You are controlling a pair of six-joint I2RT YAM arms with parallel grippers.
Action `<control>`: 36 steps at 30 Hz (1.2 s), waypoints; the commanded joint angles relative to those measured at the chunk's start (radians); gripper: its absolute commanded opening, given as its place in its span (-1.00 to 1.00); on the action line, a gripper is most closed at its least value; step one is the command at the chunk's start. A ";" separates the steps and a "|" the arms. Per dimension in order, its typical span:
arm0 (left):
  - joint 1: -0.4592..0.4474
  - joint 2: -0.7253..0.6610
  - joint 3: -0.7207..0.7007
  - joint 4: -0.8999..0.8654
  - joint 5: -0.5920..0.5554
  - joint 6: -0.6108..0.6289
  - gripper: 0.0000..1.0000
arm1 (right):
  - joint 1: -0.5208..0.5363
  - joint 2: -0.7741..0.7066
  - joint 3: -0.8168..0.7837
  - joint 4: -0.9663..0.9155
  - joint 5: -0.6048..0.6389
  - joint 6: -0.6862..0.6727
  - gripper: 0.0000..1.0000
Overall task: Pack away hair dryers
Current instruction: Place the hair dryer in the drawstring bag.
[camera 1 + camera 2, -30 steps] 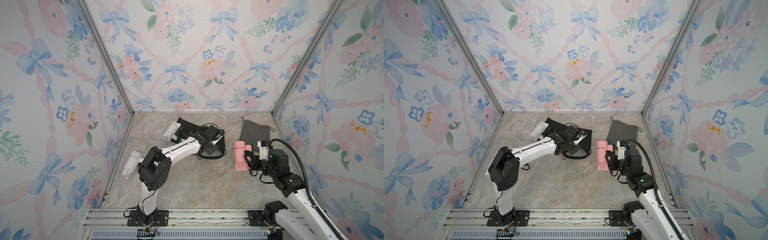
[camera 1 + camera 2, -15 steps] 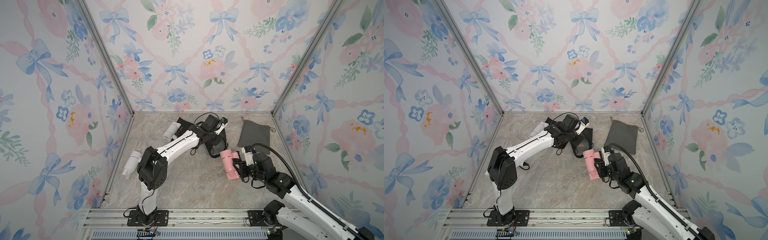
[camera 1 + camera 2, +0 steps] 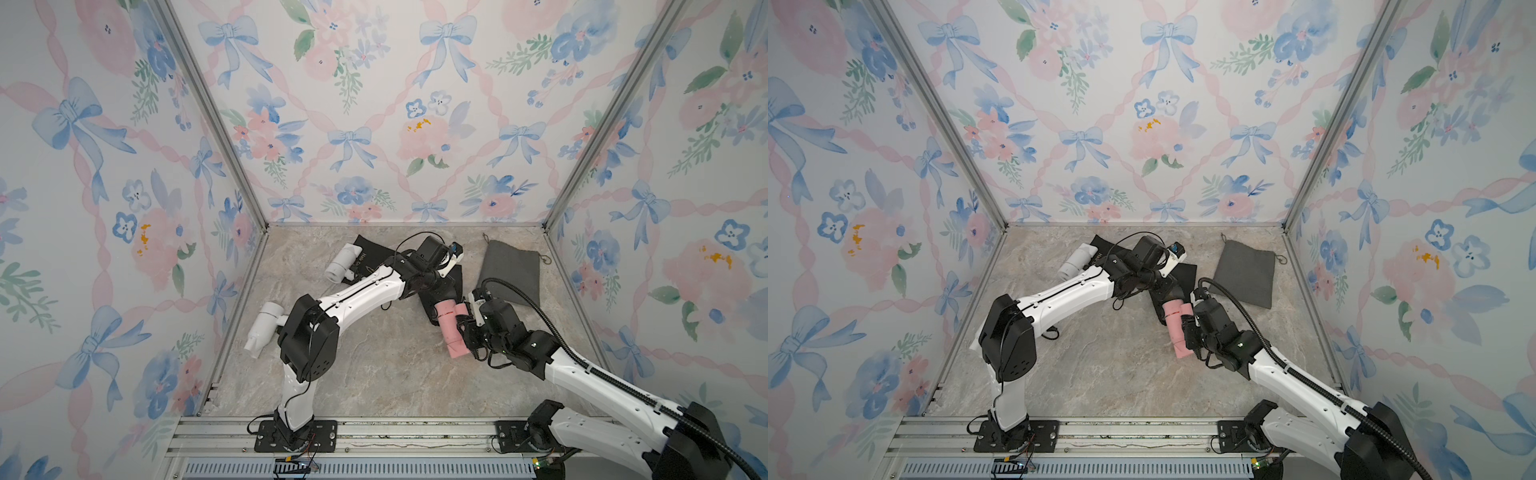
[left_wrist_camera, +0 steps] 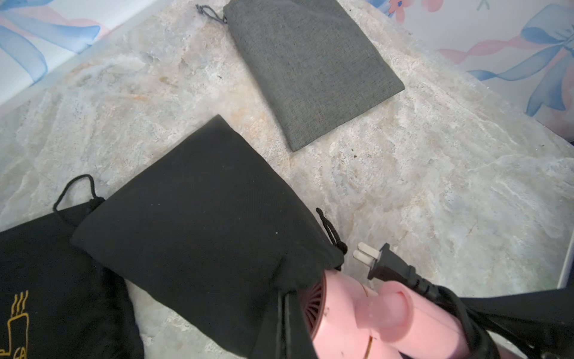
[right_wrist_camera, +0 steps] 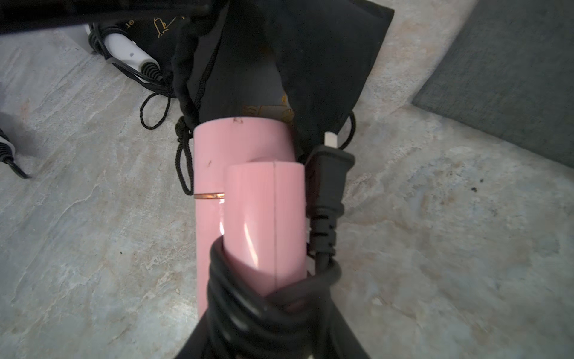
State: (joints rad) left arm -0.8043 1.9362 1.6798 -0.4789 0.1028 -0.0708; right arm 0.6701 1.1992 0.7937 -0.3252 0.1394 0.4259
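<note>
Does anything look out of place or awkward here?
The plug of the pink hair dryer juts loose beside the barrel, outside the mouth of the black pouch where the barrel end sits; it may snag on the fabric.

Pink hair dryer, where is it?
In a top view, right of centre, the right tool holds the pink hair dryer, one end at the black pouch.

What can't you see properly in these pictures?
Pink plastic hair dryer: black cloth drawstring pouch partly hides its grille end, left wrist view.
White plastic hair dryer by the wall: left arm partly covers it, a top view.
Gold print on the second black pouch: cut off by the edge, left wrist view.
</note>
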 commanded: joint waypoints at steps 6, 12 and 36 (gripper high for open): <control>-0.004 -0.016 0.008 -0.005 0.071 -0.081 -1.00 | 0.041 0.041 0.075 0.026 0.077 0.020 -0.45; -0.010 -0.002 0.014 -0.006 0.094 -0.094 -1.00 | 0.067 0.015 0.068 0.024 0.102 0.034 -0.46; -0.035 0.005 0.011 -0.006 0.130 -0.108 -1.00 | 0.159 0.022 0.063 -0.018 0.271 0.048 -0.45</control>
State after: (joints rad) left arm -0.8341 1.9385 1.6802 -0.4778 0.2104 -0.1627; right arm 0.8150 1.2205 0.8280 -0.3500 0.3344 0.4713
